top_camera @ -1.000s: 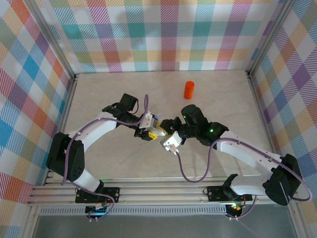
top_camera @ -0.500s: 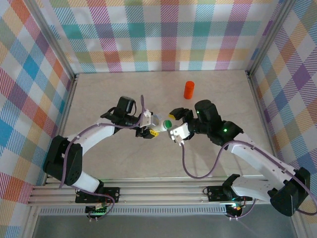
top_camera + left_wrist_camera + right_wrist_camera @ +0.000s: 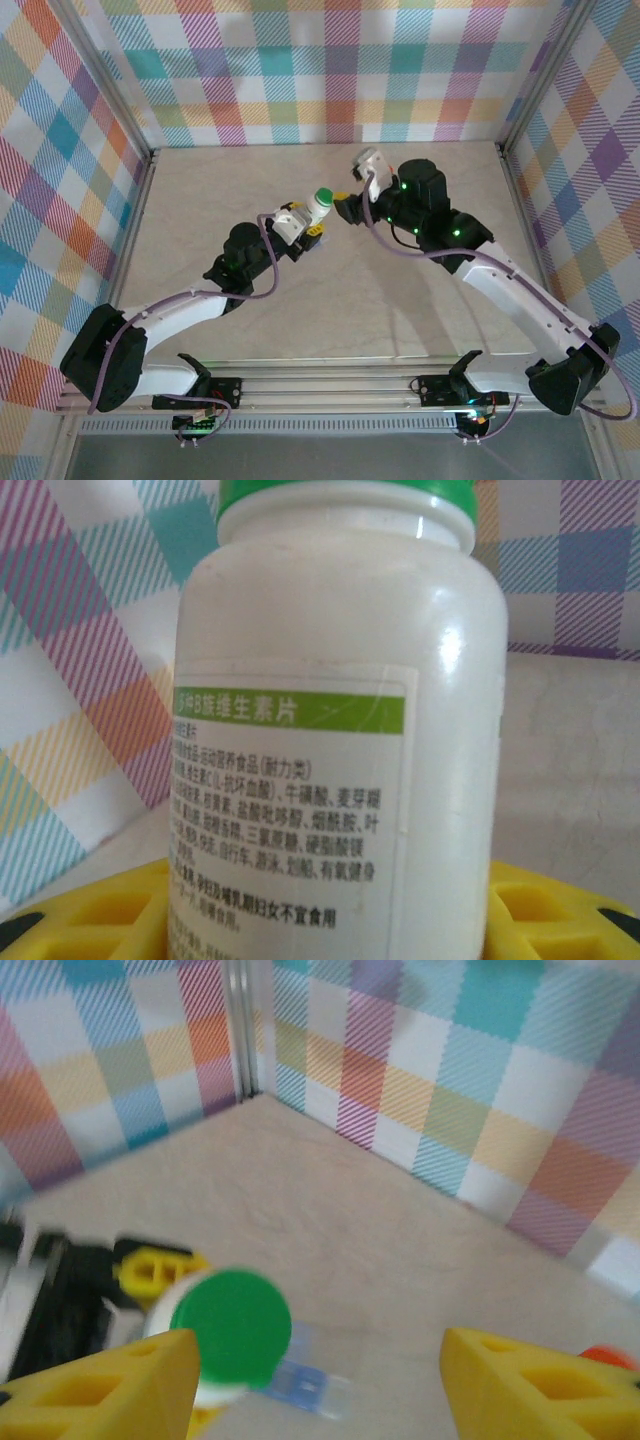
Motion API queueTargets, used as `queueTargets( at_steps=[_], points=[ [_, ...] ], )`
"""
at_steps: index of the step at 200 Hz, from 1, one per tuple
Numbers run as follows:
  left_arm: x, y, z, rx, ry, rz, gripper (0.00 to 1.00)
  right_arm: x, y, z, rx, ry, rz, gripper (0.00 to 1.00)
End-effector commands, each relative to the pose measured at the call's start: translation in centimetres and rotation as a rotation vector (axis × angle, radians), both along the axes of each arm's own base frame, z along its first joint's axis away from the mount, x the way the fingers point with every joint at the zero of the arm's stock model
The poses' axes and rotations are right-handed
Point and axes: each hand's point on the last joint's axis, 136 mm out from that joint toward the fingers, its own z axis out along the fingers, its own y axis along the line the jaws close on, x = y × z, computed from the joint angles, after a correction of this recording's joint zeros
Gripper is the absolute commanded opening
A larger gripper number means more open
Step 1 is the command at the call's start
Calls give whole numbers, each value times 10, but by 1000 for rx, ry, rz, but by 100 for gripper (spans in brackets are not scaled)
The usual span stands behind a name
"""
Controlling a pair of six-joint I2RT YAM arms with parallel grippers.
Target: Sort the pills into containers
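The left tool point(image 3: 310, 222) is closed narrowly on a white pill bottle point(image 3: 320, 680), which is gripped low on its body between 2 yellow fingers point(image 3: 90, 910). The bottle's green cap point(image 3: 323, 195) is on and is turned upward. A printed label with a green band point(image 3: 290, 712) is seen on its side. Just beside the bottle, the right tool point(image 3: 320, 1360) is held wide, and nothing is gripped between its 2 yellow fingers point(image 3: 110, 1385). The green cap is seen between them, apart from both. The bottle is held near the middle of the pale bench point(image 3: 250, 170). A blurred bluish thing point(image 3: 305, 1382) is seen beyond the cap. The bench is enclosed by plaid walls point(image 3: 330, 90).
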Motion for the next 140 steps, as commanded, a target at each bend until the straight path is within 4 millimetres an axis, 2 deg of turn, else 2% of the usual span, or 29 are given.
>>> queueTargets(
  at_steps=[1, 26, 68, 140],
  points=[
    [-9, -5, 22, -17, -139, -2, 0, 6, 1, 12, 251, 240, -126, 70],
    [-14, -11, 23, -6, -164, -16, 0, 1, 11, 8, 252, 345, -92, 72],
    [-6, -11, 22, 5, -174, 52, 0, -1, 26, -23, 226, 516, -81, 72],
    [2, -15, 16, 19, -166, 102, 0, -5, 41, -65, 146, 636, -62, 74]
  ],
)
